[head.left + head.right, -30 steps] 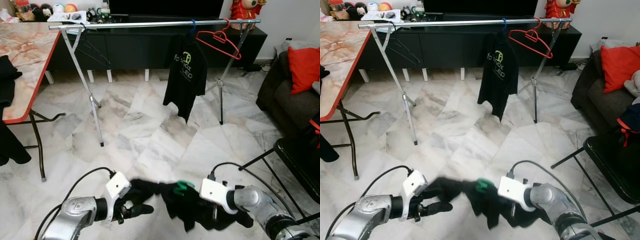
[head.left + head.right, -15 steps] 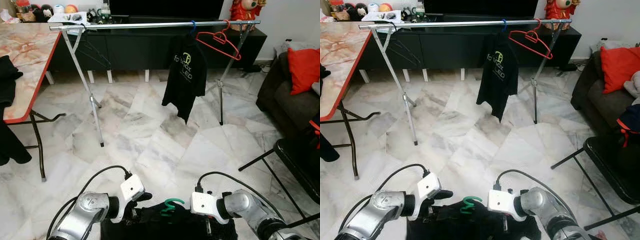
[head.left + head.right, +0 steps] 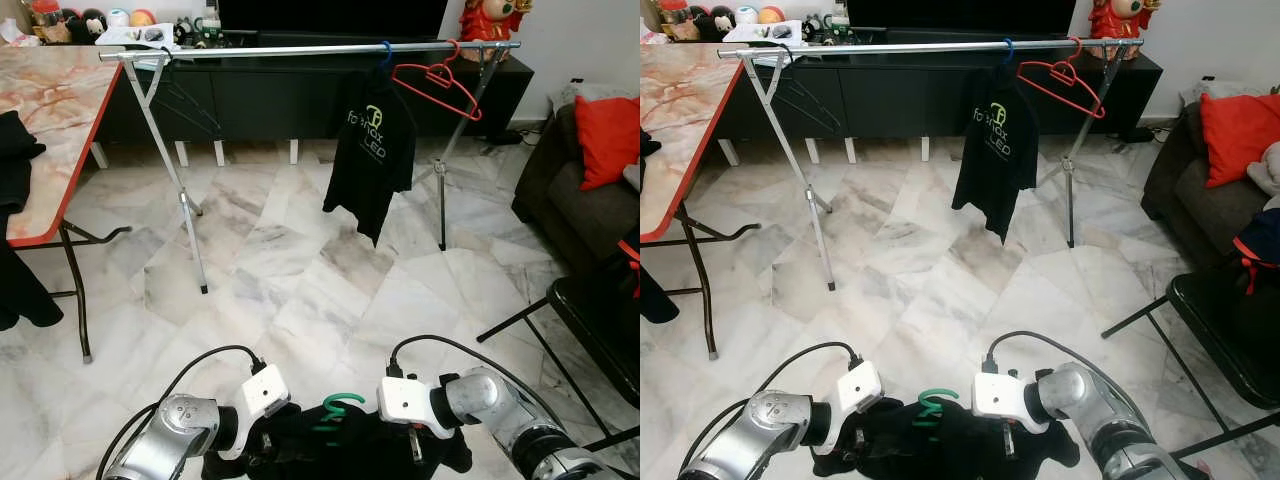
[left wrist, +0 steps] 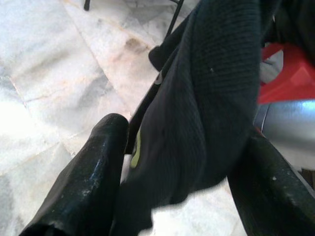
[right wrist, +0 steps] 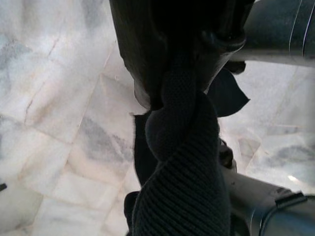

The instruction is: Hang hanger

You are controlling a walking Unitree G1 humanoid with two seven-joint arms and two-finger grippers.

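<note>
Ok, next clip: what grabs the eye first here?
Low in front, both grippers, left and right, hold a black garment on a green hanger. Beyond them a rail carries a black shirt and an empty red hanger.

Far left, a marble-topped table [image 3: 50, 110] with red edge. Far right, a dark sofa [image 3: 570, 190] bearing a red cushion [image 3: 608, 135]; near right, a black chair [image 3: 600, 320].
</note>
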